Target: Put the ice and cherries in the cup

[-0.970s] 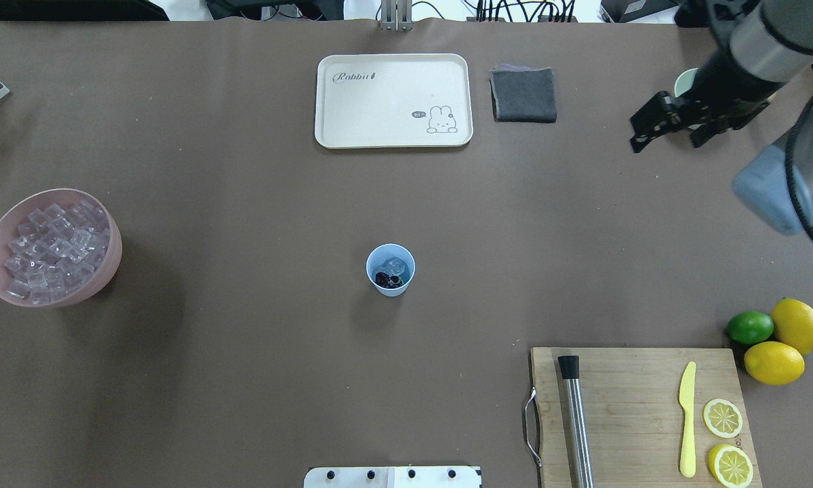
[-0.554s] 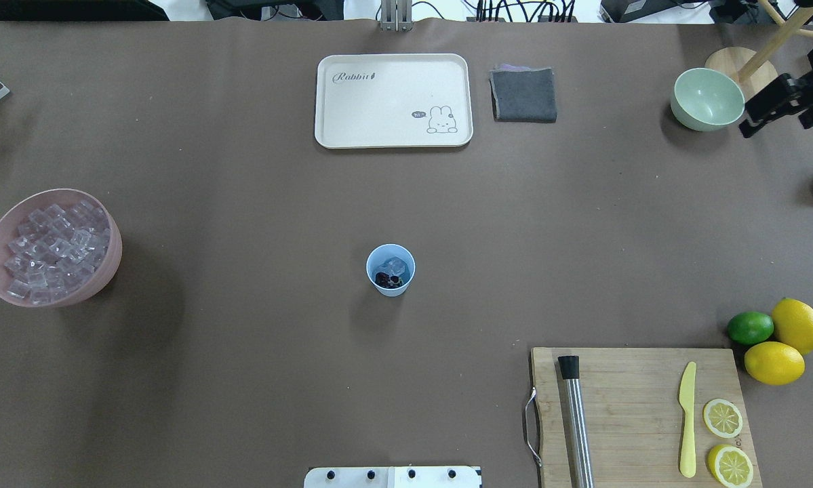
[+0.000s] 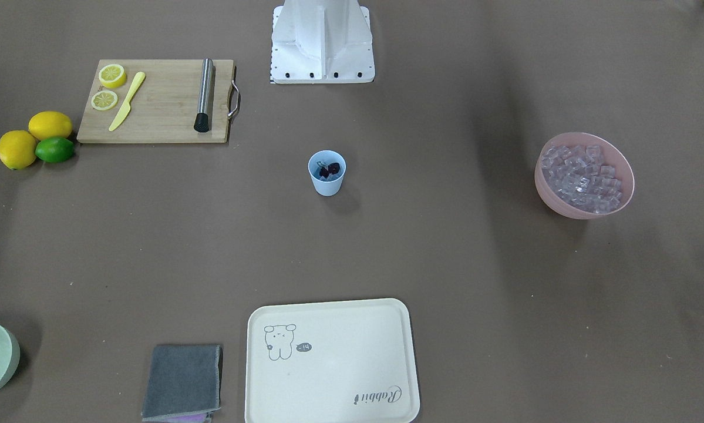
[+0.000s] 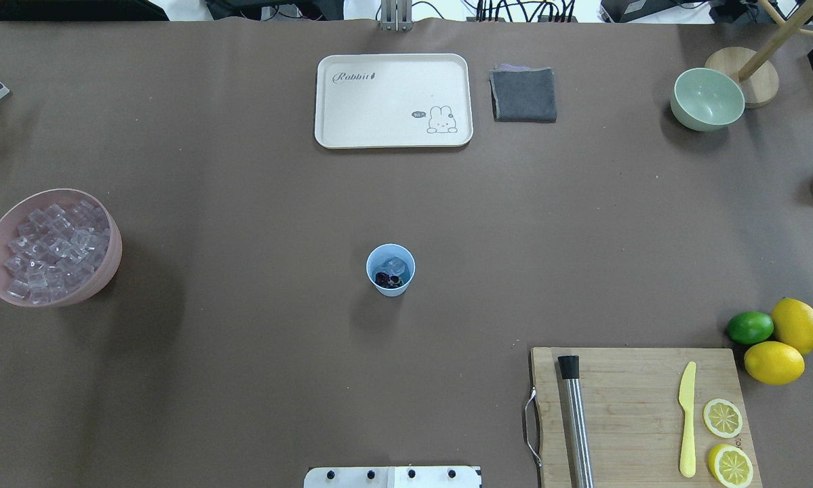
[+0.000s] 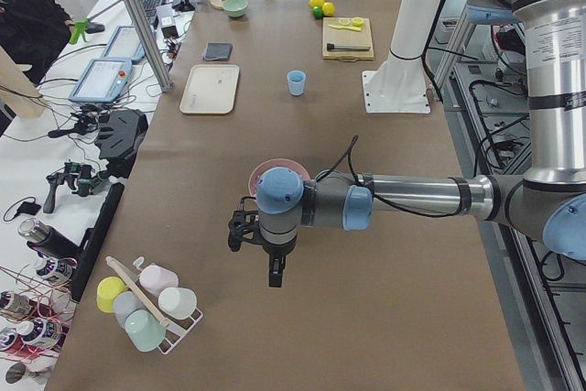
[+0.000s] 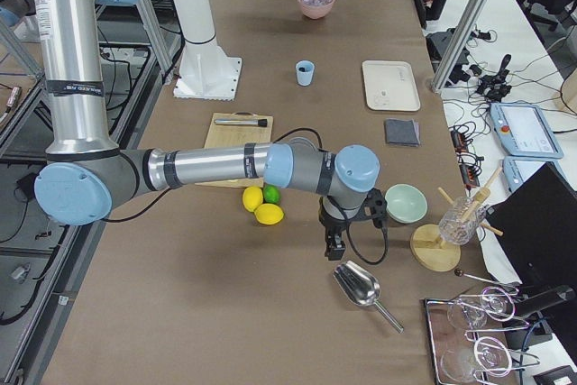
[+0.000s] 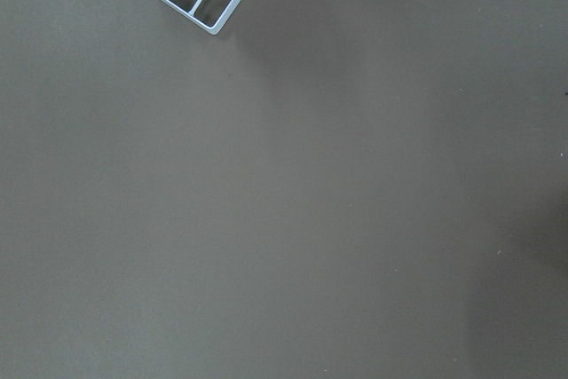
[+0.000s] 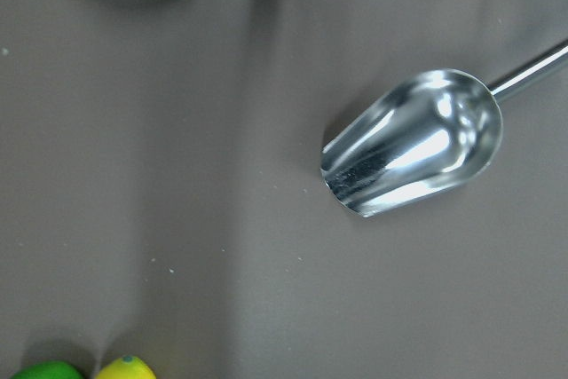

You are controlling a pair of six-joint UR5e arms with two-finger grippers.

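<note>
At the middle of the table (image 4: 243, 203): the cup (image 3: 327, 184) stands upright and alone, well apart from everything else.
Inside it: cherries (image 4: 384, 278) lie dark at the bottom with ice (image 4: 397, 265) beside them, so I judge the job done or close to it.
Spare ice: heaped in the pink bowl (image 4: 111, 264), far off on my left side.
My left gripper (image 5: 261, 254): hangs over bare table past the pink bowl, near a wire rack (image 5: 146, 309) of cups. It is empty; released or clenched, I cannot tell.
My right gripper (image 6: 347, 236): hangs by the green bowl (image 6: 406, 203), above a metal scoop (image 8: 413, 144). It too is empty; again I cannot tell whether it is released or clenched (the wrist cameras show no fingers at all).
Risk: the cup looks light, so an arm swinging low across the middle could tip it and spill everything. Dropping straight down on the right would strike the scoop.
Views: the overhead and front cameras show the cup's contents but neither arm. The side cameras show both arms, yet the cup is too small there to see into. The right wrist shows the scoop close up, while overhead catches only a sliver at the edge.
</note>
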